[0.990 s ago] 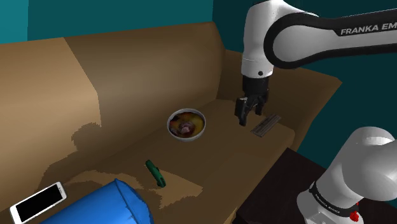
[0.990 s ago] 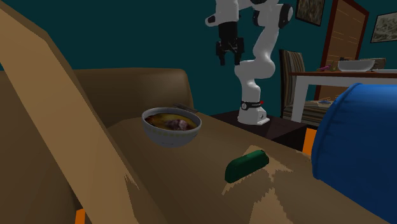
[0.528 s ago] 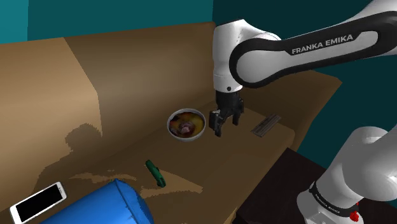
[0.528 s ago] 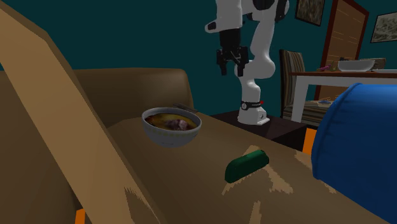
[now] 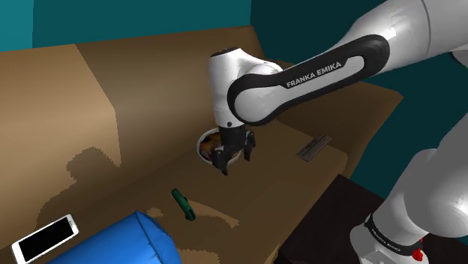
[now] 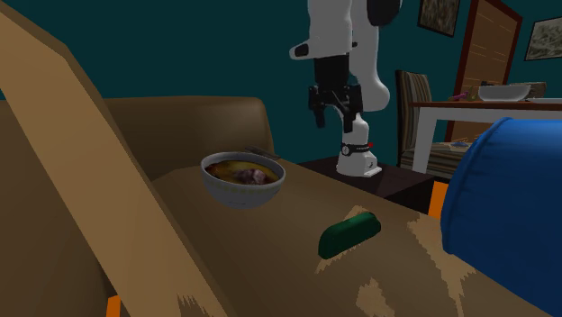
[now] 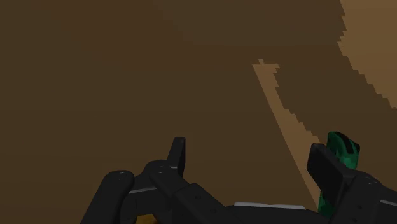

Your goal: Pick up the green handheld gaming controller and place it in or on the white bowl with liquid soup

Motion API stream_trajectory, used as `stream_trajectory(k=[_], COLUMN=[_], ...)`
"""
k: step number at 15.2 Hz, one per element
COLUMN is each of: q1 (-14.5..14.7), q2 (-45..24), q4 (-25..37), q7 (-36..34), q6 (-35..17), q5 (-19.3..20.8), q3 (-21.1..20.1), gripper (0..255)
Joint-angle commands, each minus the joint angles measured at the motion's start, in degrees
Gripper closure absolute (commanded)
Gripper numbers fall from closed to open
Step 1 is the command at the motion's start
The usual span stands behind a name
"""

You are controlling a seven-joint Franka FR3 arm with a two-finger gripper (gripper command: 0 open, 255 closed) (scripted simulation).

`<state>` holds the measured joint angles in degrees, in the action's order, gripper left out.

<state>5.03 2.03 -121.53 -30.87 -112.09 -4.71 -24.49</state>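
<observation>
- Hand: the two fingers stand apart with only bare seat between them; nothing is gripped.
- Green controller: in the wrist view it is partly hidden behind one finger, and its lower end is covered.
- Controller position: it lies flat on the seat of the brown sofa, nearer than the bowl and well apart from it.
- Bowl: in the shoulder view the hand and wrist cover most of it, leaving the left rim. The second exterior view shows it whole, holding brown soup.
- Blue rounded object: cut off by the near edge.
- White phone: lies at the near left.
- Flat grey item: on the seat near the sofa arm, too small to identify.
- Room: teal wall; table and chair at far right.
</observation>
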Motion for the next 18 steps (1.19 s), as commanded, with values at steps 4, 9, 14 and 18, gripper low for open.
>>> stream_trajectory(k=[4, 9, 14, 18], q1=[2.34, 6.42, 11.64, 12.91], q2=[-11.59, -23.74, -36.13, -39.22], q4=[8.47, 19.59, 33.53, 35.97], q7=[-6.09, -11.19, -14.51, -15.08], q6=[-1.98, -1.66, 0.86, 0.35], q5=[5.08, 10.44, 14.69, 15.56], q3=[-1.69, -1.40, 0.00, 0.56], gripper=[0, 0, 0, 0])
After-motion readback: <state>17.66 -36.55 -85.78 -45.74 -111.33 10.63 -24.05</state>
